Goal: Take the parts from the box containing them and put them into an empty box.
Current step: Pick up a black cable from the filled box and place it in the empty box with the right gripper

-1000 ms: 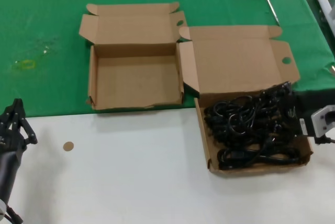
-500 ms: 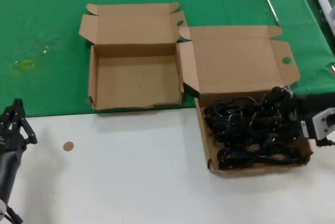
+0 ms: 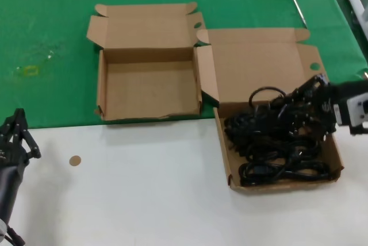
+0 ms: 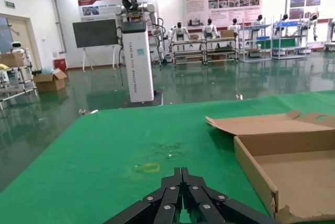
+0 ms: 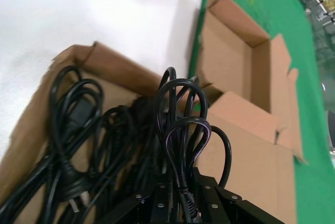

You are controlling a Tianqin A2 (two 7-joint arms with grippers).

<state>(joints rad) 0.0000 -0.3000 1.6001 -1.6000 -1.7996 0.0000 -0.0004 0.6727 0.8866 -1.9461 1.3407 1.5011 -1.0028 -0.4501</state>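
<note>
The right gripper (image 3: 313, 103) is clamped on a loop of black rubbery power cable (image 3: 265, 97), lifted just above the tangled black cable pile (image 3: 276, 142) in the wider brown cardboard box (image 3: 225, 160). Neighbouring loops look interlaced, so lifting may drag several along or shift the box. The narrower empty cardboard box (image 3: 101, 85) waits alongside. The left gripper (image 4: 180, 200), fingers together, idles low at the left.

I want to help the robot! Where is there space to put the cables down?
The smaller box is bare inside, left of the larger box, which is crowded with cables. The right gripper grips one bundle.
</note>
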